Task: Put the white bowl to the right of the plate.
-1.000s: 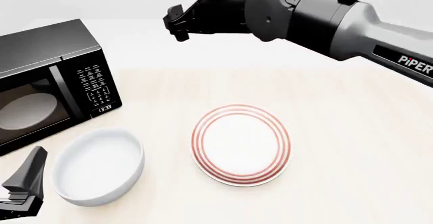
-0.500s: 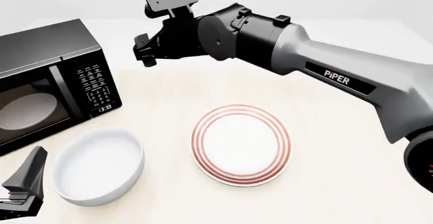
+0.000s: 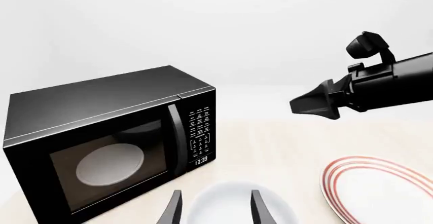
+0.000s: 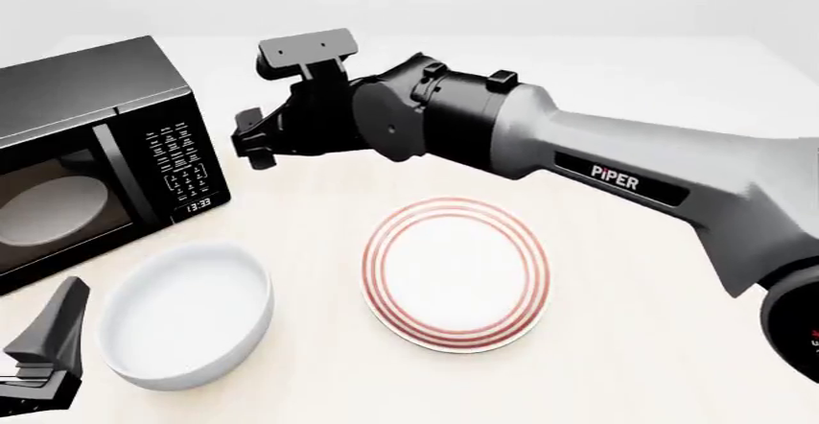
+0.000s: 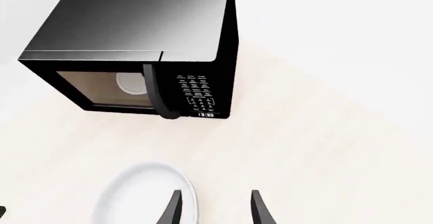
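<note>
The right claw [image 4: 251,136] is held above the worktop [image 4: 640,280], its fingers spread apart and empty. The white bowl [image 4: 187,314] is seen below and nearer than it, left of the plate [image 4: 456,272], beside the microwave [image 4: 96,155]. The left claw [image 3: 215,211] is also opened, just short of the bowl.

On the pale wooden bench [image 4: 640,347], the deep glossy white bowl [image 4: 187,314] sits left of the flat red-ringed plate [image 4: 457,272]; the black microwave [image 4: 96,155] stands behind the bowl.
</note>
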